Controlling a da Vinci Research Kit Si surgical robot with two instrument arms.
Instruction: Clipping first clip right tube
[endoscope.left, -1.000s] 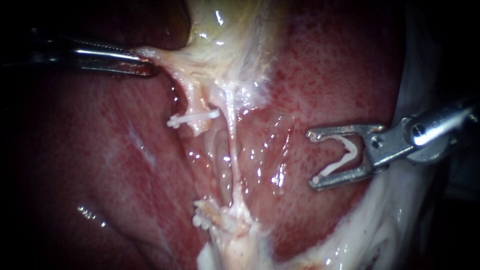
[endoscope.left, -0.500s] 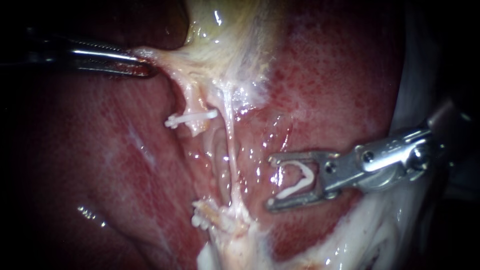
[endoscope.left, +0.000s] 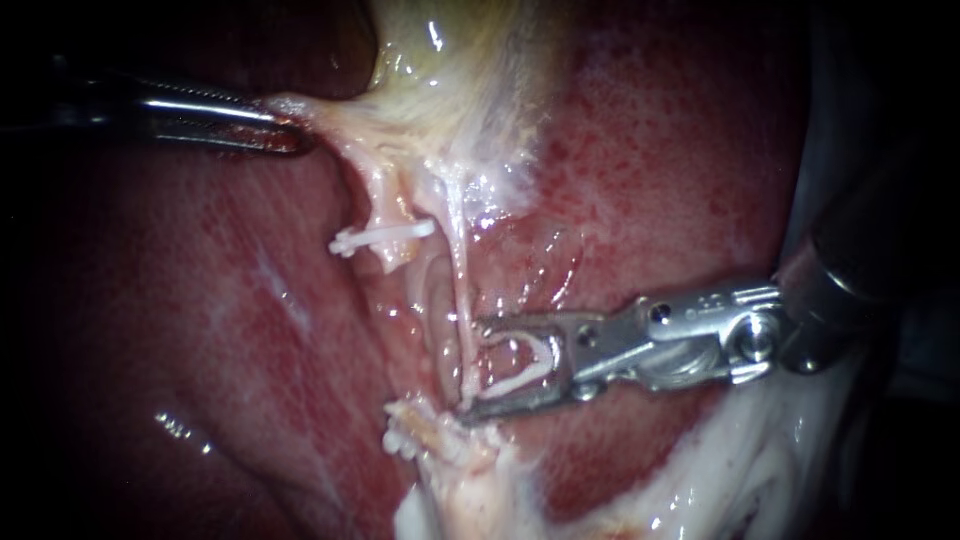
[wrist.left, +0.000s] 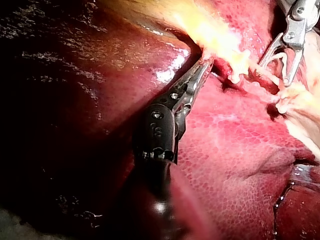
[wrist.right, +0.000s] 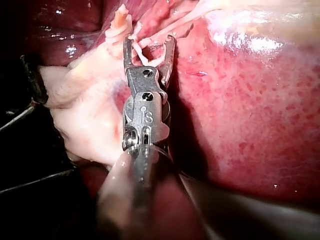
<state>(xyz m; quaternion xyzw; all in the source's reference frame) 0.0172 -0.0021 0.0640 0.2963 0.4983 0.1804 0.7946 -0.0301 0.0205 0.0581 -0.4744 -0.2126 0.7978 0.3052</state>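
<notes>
The right tube (endoscope.left: 458, 270) is a thin pale strand running from the yellowish gallbladder (endoscope.left: 450, 70) down to a pale stump (endoscope.left: 450, 440). My right instrument (endoscope.left: 472, 370) comes in from the right with its jaws open and an open white clip (endoscope.left: 520, 365) seated between them. The jaw tips straddle the lower part of the tube. The right wrist view shows the same jaws (wrist.right: 149, 46) around pale strands. My left instrument (endoscope.left: 285, 128) is shut on a fold of gallbladder tissue and pulls it left; its jaws (wrist.left: 204, 65) also show in the left wrist view.
A short left stump carries a white clip (endoscope.left: 385, 235) across it. More white clips (endoscope.left: 400, 438) sit on the lower stump. Red liver (endoscope.left: 650, 150) surrounds the tubes. Pale fatty tissue (endoscope.left: 720, 480) lies under the right instrument's shaft.
My right instrument has travelled left and down across the liver, from well clear of the tube to having its open, clip-loaded jaws around it. The left instrument has held still.
</notes>
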